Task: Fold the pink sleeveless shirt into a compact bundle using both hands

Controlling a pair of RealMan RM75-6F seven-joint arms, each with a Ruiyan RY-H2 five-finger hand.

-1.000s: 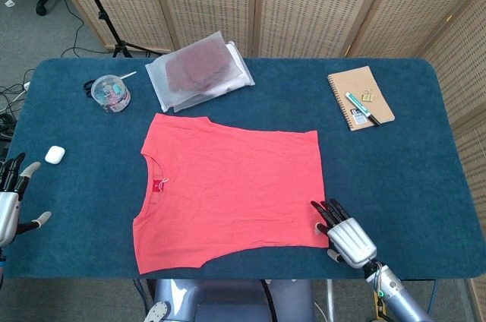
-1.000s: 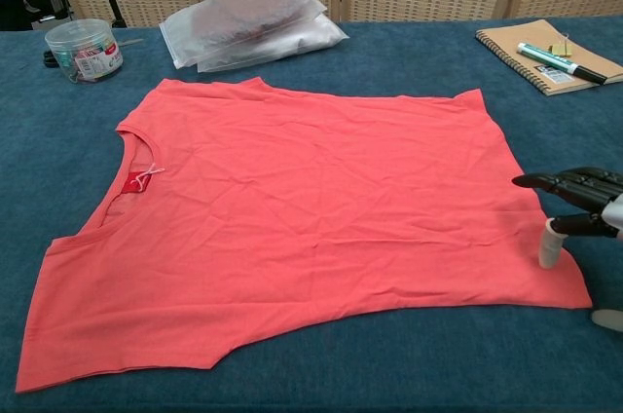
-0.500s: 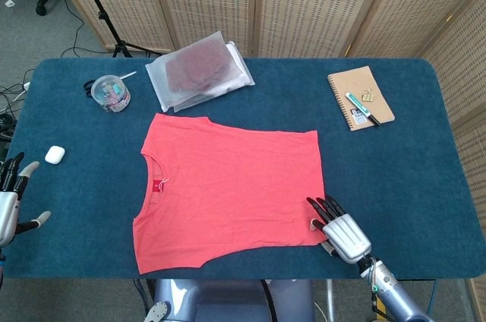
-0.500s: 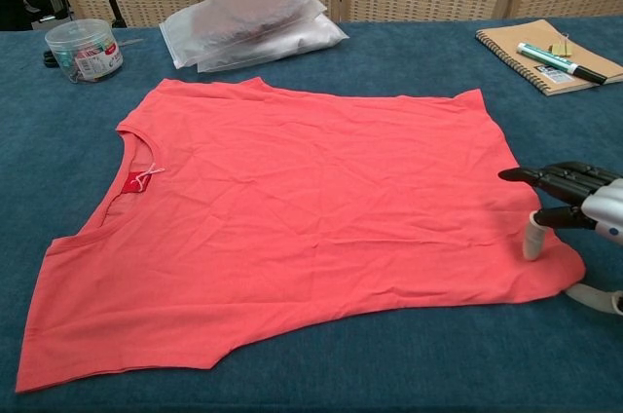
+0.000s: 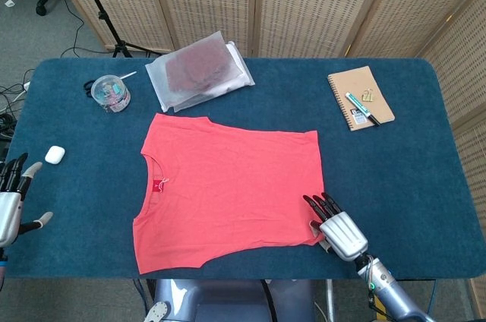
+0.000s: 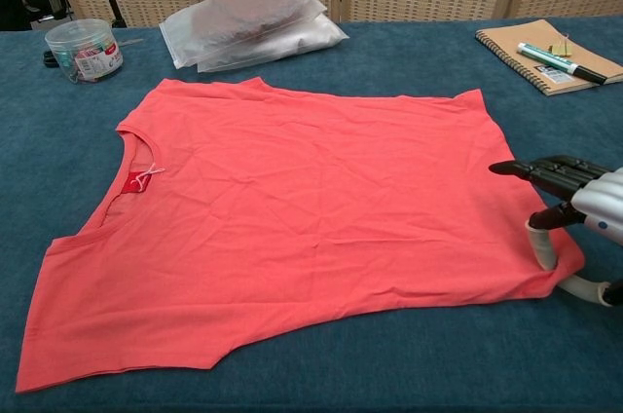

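Note:
The pink sleeveless shirt [image 5: 228,185] [image 6: 292,199] lies spread flat on the blue table [image 5: 395,178], neckline toward the left and hem toward the right. My right hand [image 5: 338,227] [image 6: 574,204] sits at the near right hem corner. Its dark fingers reach out over the cloth, a pale fingertip [image 6: 540,247] presses on the shirt, and another curls at its edge. The corner is slightly rumpled there, and pinched between thumb and finger. My left hand [image 5: 11,200] hovers at the table's far left edge with fingers spread, holding nothing and well away from the shirt.
A plastic bag with dark cloth [image 5: 199,70] [image 6: 253,21] lies just behind the shirt. A clear jar [image 5: 111,93] [image 6: 84,49] stands at back left, with a white case [image 5: 55,155] near the left edge. A notebook with a pen [image 5: 360,97] [image 6: 545,57] lies at back right.
My right hand has slid left onto the shirt's near right hem corner, and the corner has rumpled a little under it. The left hand has hardly moved.

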